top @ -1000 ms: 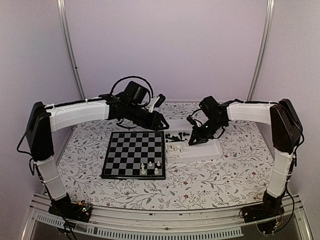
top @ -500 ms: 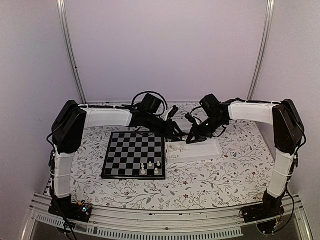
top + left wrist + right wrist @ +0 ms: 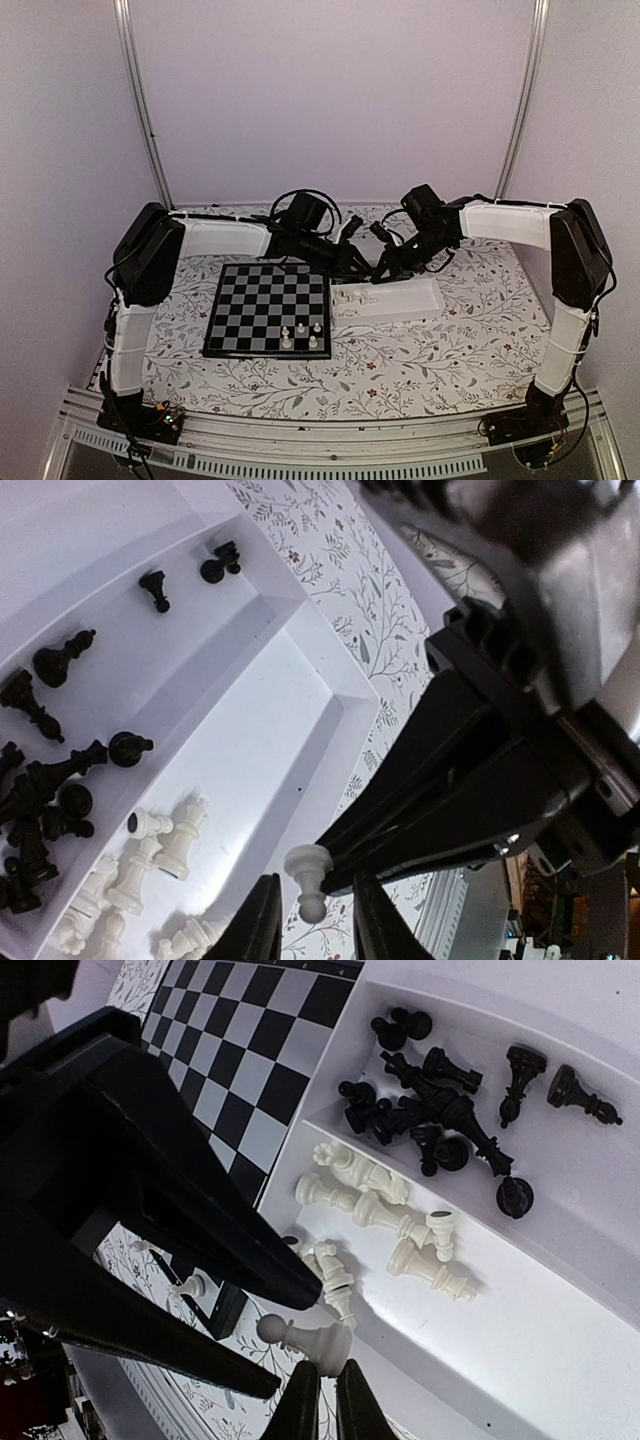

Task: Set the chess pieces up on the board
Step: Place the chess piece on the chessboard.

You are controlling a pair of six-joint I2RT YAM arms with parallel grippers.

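My right gripper (image 3: 326, 1388) is shut on the base of a white pawn (image 3: 308, 1337) and holds it sideways in the air over the near left corner of the white tray (image 3: 545, 1335). The same pawn (image 3: 308, 878) hangs between the fingers of my left gripper (image 3: 315, 905), with a gap showing on each side, so those jaws are open around it. In the top view both grippers (image 3: 372, 268) meet at the tray's left end, just right of the board (image 3: 262, 300). Several white pieces (image 3: 303, 335) stand at the board's near right corner.
The tray (image 3: 275, 715) has two compartments: loose black pieces (image 3: 440, 1110) lie in the far one and loose white pieces (image 3: 385, 1210) in the near one. It sits against the board's (image 3: 250, 1040) right edge. A floral cloth (image 3: 440, 355) covers the table.
My left arm has swung right from above the board's far edge to the tray, and its jaws have narrowed around the pawn. The right gripper has barely moved, still holding the pawn.
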